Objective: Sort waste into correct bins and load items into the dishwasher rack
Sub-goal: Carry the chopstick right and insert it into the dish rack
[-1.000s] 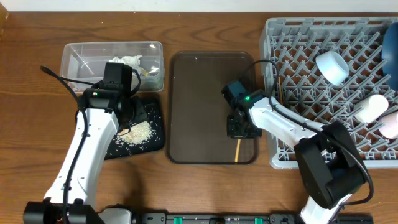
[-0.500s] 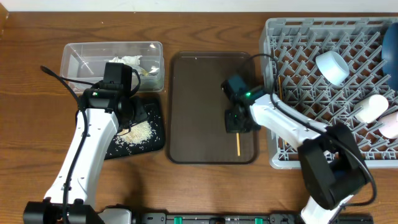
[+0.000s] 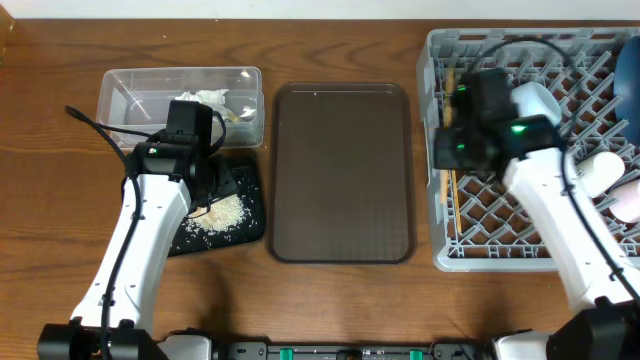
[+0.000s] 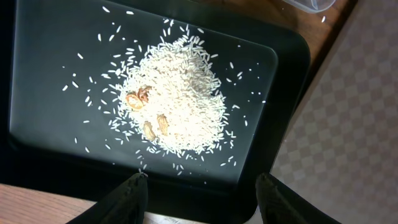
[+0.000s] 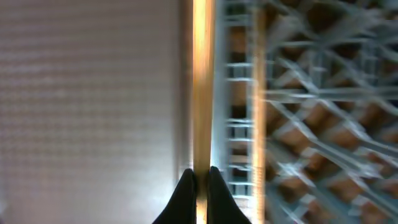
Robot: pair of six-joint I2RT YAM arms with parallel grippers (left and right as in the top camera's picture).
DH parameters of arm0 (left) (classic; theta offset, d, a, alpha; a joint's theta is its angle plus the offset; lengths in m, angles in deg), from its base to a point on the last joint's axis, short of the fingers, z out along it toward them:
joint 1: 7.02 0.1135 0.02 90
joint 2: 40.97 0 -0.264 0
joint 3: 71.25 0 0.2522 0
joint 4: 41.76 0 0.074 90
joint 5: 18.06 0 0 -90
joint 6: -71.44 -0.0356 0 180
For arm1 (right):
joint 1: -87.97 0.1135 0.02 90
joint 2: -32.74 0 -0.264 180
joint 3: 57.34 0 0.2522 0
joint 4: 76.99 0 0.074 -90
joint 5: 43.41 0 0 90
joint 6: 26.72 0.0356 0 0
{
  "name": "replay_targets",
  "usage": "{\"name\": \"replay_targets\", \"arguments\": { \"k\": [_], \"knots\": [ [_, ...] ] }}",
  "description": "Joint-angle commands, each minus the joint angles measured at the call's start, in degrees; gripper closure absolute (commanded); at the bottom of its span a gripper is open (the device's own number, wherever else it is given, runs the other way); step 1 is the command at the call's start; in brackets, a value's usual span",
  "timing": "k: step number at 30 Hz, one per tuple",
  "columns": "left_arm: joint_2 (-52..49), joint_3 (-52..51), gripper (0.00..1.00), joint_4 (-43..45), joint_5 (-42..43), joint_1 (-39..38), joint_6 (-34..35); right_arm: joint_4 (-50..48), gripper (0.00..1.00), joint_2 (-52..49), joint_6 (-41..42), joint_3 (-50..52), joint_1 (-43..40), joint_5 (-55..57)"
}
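One thin chopstick (image 5: pixel 202 81) sits pinched in the right gripper's (image 5: pixel 199 180) clamped fingertips, running straight ahead of them over the rack's (image 5: pixel 298 93) edge (light, stiff, slick; an end hold may let it swivel).

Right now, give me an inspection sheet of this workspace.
Surface: wooden table.
Job's things: napkin in clear tub; rice on black tray; bowl and dark-blue dish in rack.
Clutter: brown tray between bins and rack.
Grippers: left gripper open above rice; right gripper shut on chopstick at rack's left edge.
Cables: black cable looping off left arm.
Surroundings: nothing seen.
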Motion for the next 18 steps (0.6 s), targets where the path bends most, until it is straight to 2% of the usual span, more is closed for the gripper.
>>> {"name": "replay_targets", "arguments": {
  "k": [1,13,18],
  "knots": [
    [0.0,0.1,0.41,0.1,-0.6,0.2,0.2,1.8,0.99,-0.6,-5.7,-0.3,-3.9,-2.7],
    [0.0,0.1,0.41,0.2,-0.6,0.2,0.2,4.4,0.99,-6.8,-8.3,1.3,-5.5,-2.7],
    [0.0,0.1,0.41,0.2,-0.6,0.2,0.2,4.3,0.95,-8.5,-8.3,1.3,-5.5,-2.7]
  ]
}}
